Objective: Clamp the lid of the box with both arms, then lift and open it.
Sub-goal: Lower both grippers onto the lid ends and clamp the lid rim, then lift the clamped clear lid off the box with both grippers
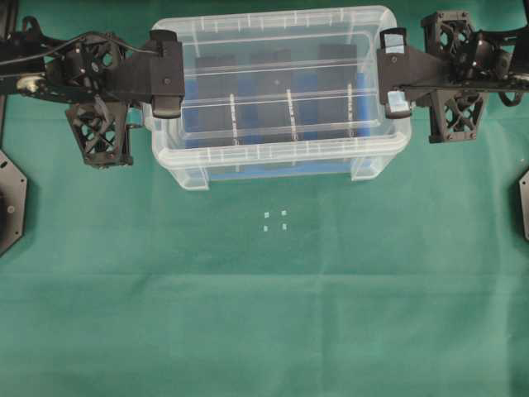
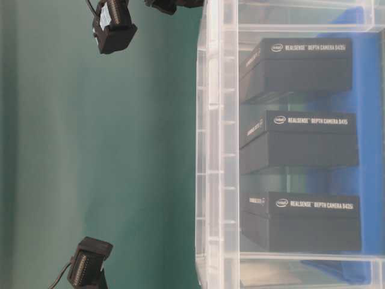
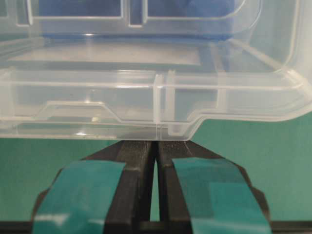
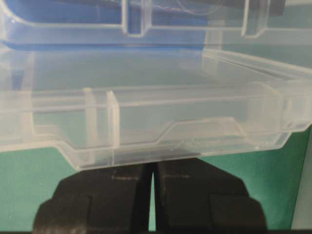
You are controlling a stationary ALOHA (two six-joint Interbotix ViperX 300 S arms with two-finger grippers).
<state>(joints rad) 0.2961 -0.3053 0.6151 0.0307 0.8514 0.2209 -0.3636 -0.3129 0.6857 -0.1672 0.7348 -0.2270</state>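
Teal-taped fingers (image 3: 92, 190) fill the bottom of the left wrist view: jaws nearly closed, thin slit between them, tips tucked under the lid (image 3: 156, 105) end edge. Jaws hold nothing between them, contact itself hidden by the plastic.

Overhead, left to right:
- Left gripper (image 1: 168, 74) sits on the lid's (image 1: 277, 78) left short end, arm coming in from the left edge.
- Lid lies across the top of the box (image 1: 281, 161), spanning gripper to gripper, two lengthwise ridges visible. Can't tell from overhead whether it's seated or off the rim.
- Box stands on the green counter (image 1: 264, 314), far-centre, blue base and black blocks (image 1: 277, 83) showing through the clear plastic.
- Four small white marks (image 1: 275, 220) on the counter just in front of the box.
- Right gripper (image 1: 397, 73) sits on the lid's right short end, arm coming in from the right edge.

Right wrist view: black fingers (image 4: 195, 195), jaws nearly closed with a hairline gap, tips under the lid's (image 4: 156, 117) end edge, same as the left.

Table-level view (rotated): box wall (image 2: 210, 150) with three black cartons (image 2: 301, 144) labelled RealSense Depth Camera, two D435i and the middle one D415, on blue.
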